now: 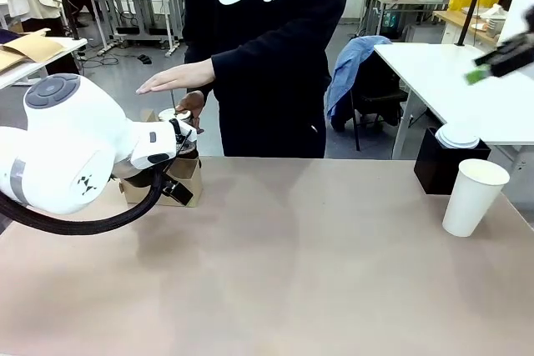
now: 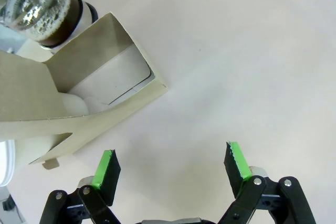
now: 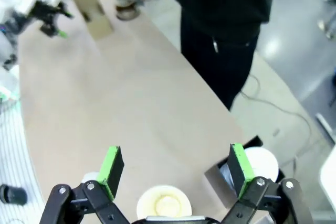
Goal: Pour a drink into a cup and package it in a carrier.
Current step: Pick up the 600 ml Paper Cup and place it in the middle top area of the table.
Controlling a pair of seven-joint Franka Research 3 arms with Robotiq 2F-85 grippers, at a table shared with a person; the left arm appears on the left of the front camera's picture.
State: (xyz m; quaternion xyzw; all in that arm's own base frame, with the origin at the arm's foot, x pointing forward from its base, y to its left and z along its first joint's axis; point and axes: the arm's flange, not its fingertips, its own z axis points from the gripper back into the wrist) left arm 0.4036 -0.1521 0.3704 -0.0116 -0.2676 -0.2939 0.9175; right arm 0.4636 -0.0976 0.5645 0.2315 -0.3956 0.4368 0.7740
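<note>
The brown cardboard carrier (image 1: 179,174) stands at the table's far left edge, partly behind my left arm. In the left wrist view my left gripper (image 2: 170,166) hangs open just beside the carrier (image 2: 79,93), with nothing between its fingers. The clear jar with the dark, bubbly drink (image 2: 42,9) stands behind the carrier, and the person's hand (image 1: 190,104) is on its top. The tall white cup (image 1: 473,196) stands lidless at the right. My right gripper (image 3: 174,165) is open high above the cup (image 3: 164,203), which looks empty.
A black box (image 1: 434,164) holding a stack of white lids (image 1: 457,135) stands behind the cup at the far right. The person stands at the far side, the other hand (image 1: 171,81) held flat above the jar. Bare tabletop (image 1: 292,264) spans the middle.
</note>
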